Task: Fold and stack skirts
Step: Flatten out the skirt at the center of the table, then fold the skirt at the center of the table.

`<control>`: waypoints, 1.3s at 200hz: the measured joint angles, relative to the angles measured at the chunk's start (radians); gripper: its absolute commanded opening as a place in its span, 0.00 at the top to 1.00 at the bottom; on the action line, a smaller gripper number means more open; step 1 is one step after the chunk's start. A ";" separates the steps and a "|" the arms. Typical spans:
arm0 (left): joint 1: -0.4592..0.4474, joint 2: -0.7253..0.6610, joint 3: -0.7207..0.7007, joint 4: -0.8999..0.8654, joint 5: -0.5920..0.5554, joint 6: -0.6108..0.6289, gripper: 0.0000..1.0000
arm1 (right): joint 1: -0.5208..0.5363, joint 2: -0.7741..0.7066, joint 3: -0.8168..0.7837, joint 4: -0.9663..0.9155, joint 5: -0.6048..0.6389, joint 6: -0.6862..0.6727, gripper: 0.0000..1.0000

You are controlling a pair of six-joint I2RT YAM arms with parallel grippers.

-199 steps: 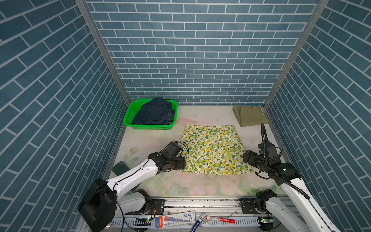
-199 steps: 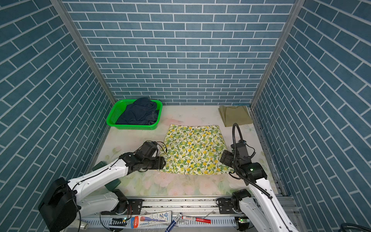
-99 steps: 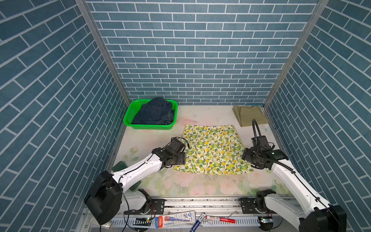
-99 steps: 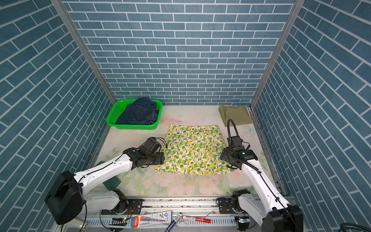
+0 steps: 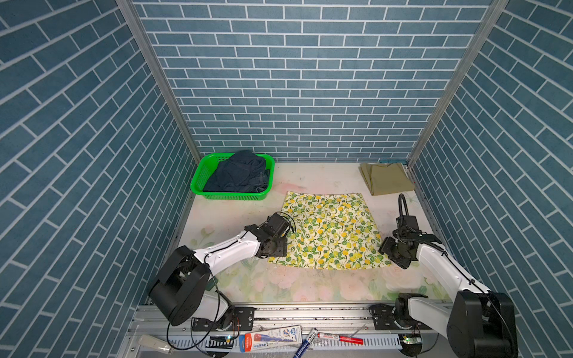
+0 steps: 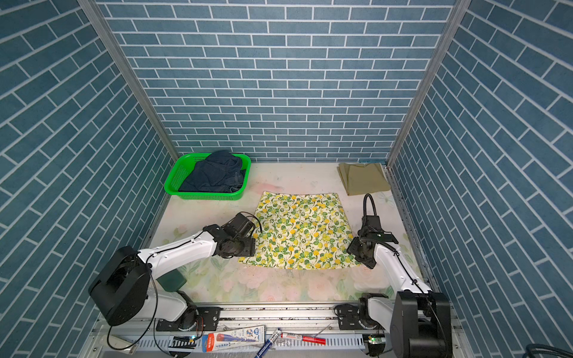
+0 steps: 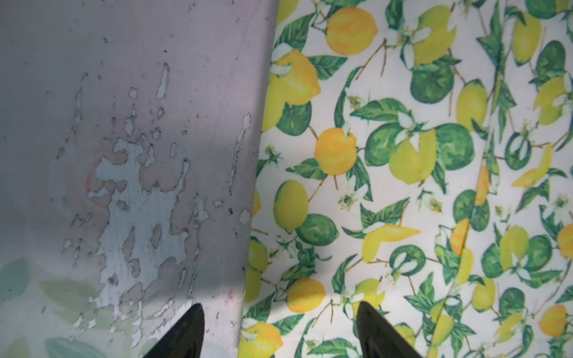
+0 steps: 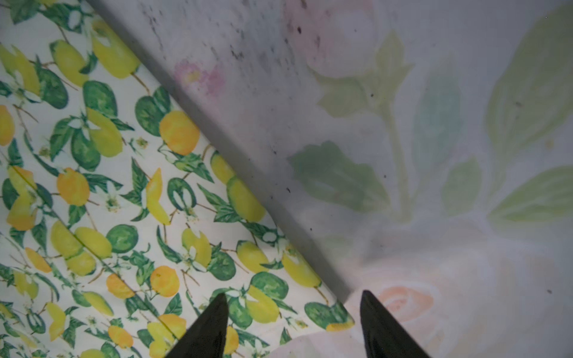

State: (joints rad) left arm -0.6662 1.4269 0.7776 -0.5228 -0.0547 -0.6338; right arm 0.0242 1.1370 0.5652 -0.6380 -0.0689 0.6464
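Note:
The cream lemon-print skirt (image 5: 328, 231) (image 6: 299, 231) lies spread flat mid-table. My left gripper (image 5: 276, 248) (image 7: 279, 313) is open at the skirt's near left edge, with one fingertip (image 7: 193, 313) over bare table and the other over the print (image 7: 403, 155). My right gripper (image 5: 389, 251) (image 8: 293, 297) is open, and the skirt's near right corner (image 8: 338, 319) lies between its jaws. The olive-khaki skirt (image 5: 386, 178) (image 6: 362, 178) rests folded at the back right. The navy denim skirt (image 5: 238, 173) (image 6: 214, 173) is bunched in the basket.
The green mesh basket (image 5: 198, 183) stands at the back left. Brick-pattern walls close in on three sides. A metal rail with pens and a tube (image 5: 338, 338) runs along the front. A dark green object (image 6: 170, 280) sits under the left arm.
My right arm has swung so the wrist sits at the skirt's near right corner, and its jaws have narrowed. The left gripper shifted slightly, uncovering the near left corner.

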 measured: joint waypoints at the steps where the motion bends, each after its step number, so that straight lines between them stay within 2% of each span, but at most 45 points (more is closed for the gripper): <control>1: 0.000 0.000 0.000 0.000 0.000 0.000 0.22 | -0.001 0.000 0.000 0.001 0.000 0.000 0.36; 39: 0.029 0.000 0.004 0.013 0.026 0.013 0.22 | -0.014 0.054 -0.026 0.064 -0.008 -0.003 0.55; 66: 0.049 0.002 0.006 0.020 0.051 0.019 0.24 | -0.014 0.066 -0.030 0.101 -0.020 -0.013 0.89; 77: 0.059 0.004 0.006 0.025 0.064 0.021 0.24 | -0.014 0.067 -0.033 0.109 -0.027 -0.021 1.00; 159: 0.088 0.005 -0.008 0.047 0.105 0.021 0.25 | -0.004 -0.024 -0.023 0.082 -0.040 -0.035 1.00; 189: 0.099 0.005 -0.041 0.053 0.109 0.020 0.30 | 0.077 -0.049 0.076 0.016 0.000 -0.044 1.00; 215: 0.101 0.006 -0.056 0.066 0.117 0.017 0.43 | 0.187 -0.051 0.179 -0.018 0.047 -0.042 1.00; 228: 0.101 0.010 -0.058 0.074 0.122 0.014 0.54 | 0.243 -0.051 0.216 -0.031 0.067 -0.039 1.00; 248: 0.101 0.022 -0.060 0.091 0.129 0.013 0.78 | 0.325 -0.044 0.266 -0.048 0.093 -0.021 1.00; 260: 0.101 0.031 -0.063 0.101 0.131 0.019 0.87 | 0.371 -0.030 0.301 -0.059 0.107 -0.014 1.00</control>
State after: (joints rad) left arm -0.5648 1.4574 0.7151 -0.4213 0.0765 -0.6144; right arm 0.3950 1.1072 0.8658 -0.6971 0.0383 0.6327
